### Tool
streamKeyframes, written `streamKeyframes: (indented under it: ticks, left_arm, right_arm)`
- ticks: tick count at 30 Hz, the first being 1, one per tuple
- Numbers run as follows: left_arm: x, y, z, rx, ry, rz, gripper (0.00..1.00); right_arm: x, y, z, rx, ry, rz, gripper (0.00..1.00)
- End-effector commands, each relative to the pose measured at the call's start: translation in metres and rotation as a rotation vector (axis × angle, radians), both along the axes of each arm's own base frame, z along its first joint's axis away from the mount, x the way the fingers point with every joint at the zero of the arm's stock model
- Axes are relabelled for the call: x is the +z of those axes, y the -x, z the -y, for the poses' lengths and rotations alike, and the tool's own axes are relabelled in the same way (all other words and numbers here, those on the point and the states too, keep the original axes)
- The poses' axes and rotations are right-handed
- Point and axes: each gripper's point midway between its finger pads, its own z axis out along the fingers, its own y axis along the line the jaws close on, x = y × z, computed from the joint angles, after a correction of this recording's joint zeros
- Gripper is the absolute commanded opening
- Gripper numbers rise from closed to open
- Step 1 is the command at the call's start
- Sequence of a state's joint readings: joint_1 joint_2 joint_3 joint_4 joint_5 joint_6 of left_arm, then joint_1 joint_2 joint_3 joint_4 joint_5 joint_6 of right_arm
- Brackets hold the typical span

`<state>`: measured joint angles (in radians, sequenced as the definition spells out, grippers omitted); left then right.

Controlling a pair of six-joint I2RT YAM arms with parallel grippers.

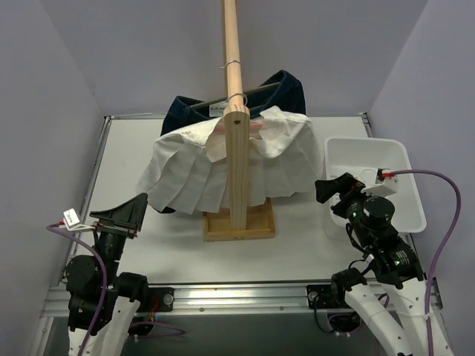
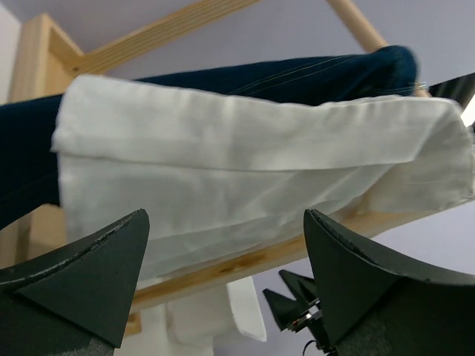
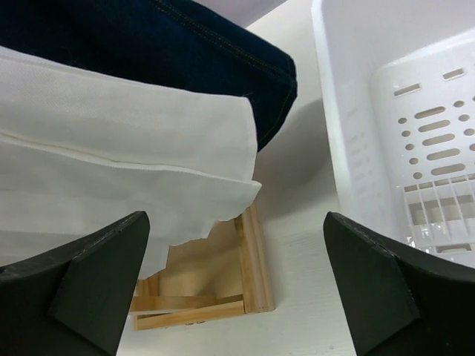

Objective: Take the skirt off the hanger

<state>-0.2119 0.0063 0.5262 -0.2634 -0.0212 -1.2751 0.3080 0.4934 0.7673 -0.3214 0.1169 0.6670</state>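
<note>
A white pleated skirt hangs on a hanger from a wooden stand in the middle of the table. A dark blue garment hangs behind it. The skirt also shows in the left wrist view and the right wrist view. My left gripper is open and empty, at mid-height on the skirt's left side, apart from it. My right gripper is open and empty, to the right of the skirt beside the basket.
A white plastic basket stands at the right of the table, also in the right wrist view. The stand's wooden base sits on the table below the skirt. Grey walls close in the back and both sides.
</note>
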Motion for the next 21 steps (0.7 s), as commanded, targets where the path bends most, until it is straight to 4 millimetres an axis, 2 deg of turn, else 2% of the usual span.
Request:
streamKeyframes:
  ticks: [1, 4, 5, 7, 8, 9, 10, 11, 12, 14, 15, 16, 17, 18, 19, 21]
  left_arm:
    - [-0.046, 0.006, 0.001, -0.016, -0.006, -0.229, 0.94]
    - [-0.028, 0.017, 0.015, -0.095, -0.093, -0.128, 0.94]
    - [-0.024, 0.019, 0.016, -0.103, -0.096, -0.118, 0.94]
    - [-0.023, 0.013, 0.02, -0.119, -0.11, -0.113, 0.94]
    - [-0.02, 0.011, 0.021, -0.125, -0.111, -0.101, 0.94]
    - [-0.02, 0.01, 0.023, -0.134, -0.105, -0.113, 0.94]
    - [-0.025, 0.003, 0.025, -0.139, -0.103, -0.155, 0.94]
    - [-0.031, 0.001, 0.025, -0.141, -0.105, -0.191, 0.94]
    - [-0.028, -0.001, 0.026, -0.145, -0.119, -0.2, 0.94]
    - [-0.031, -0.011, 0.031, -0.162, -0.175, -0.239, 0.94]
    - [-0.021, -0.01, 0.031, -0.158, -0.234, -0.217, 0.94]
    - [-0.026, -0.02, 0.032, -0.161, -0.27, -0.263, 0.94]
    - [-0.03, -0.022, 0.031, -0.16, -0.307, -0.299, 0.94]
    - [-0.03, -0.024, 0.029, -0.15, -0.362, -0.307, 0.94]
    - [-0.021, -0.028, 0.026, -0.13, -0.384, -0.318, 0.94]
    - [-0.022, -0.029, 0.023, -0.121, -0.438, -0.339, 0.94]
  right_arm:
    - [0.023, 0.0, 0.015, -0.063, 0.032, 0.052, 1.0]
    - [0.031, 0.003, 0.03, -0.14, 0.057, 0.047, 1.0]
    - [0.047, 0.003, 0.032, -0.128, 0.098, 0.097, 1.0]
    - [0.065, 0.003, 0.015, -0.002, 0.143, 0.172, 1.0]
    - [0.085, 0.004, 0.009, 0.055, 0.2, 0.239, 1.0]
    - [0.088, -0.001, -0.002, 0.115, 0.218, 0.235, 1.0]
    - [0.096, -0.004, -0.004, 0.13, 0.232, 0.245, 1.0]
    - [0.114, -0.006, -0.005, 0.133, 0.24, 0.272, 1.0]
    - [0.112, -0.019, -0.009, 0.152, 0.281, 0.249, 1.0]
    - [0.121, -0.027, -0.023, 0.232, 0.315, 0.255, 1.0]
    - [0.134, -0.037, -0.029, 0.261, 0.352, 0.267, 1.0]
    - [0.141, -0.041, -0.036, 0.301, 0.36, 0.278, 1.0]
    - [0.148, -0.044, -0.04, 0.321, 0.368, 0.289, 1.0]
    - [0.148, -0.055, -0.048, 0.354, 0.383, 0.277, 1.0]
    - [0.166, -0.057, -0.05, 0.369, 0.404, 0.318, 1.0]
    - [0.171, -0.069, -0.062, 0.424, 0.425, 0.324, 1.0]
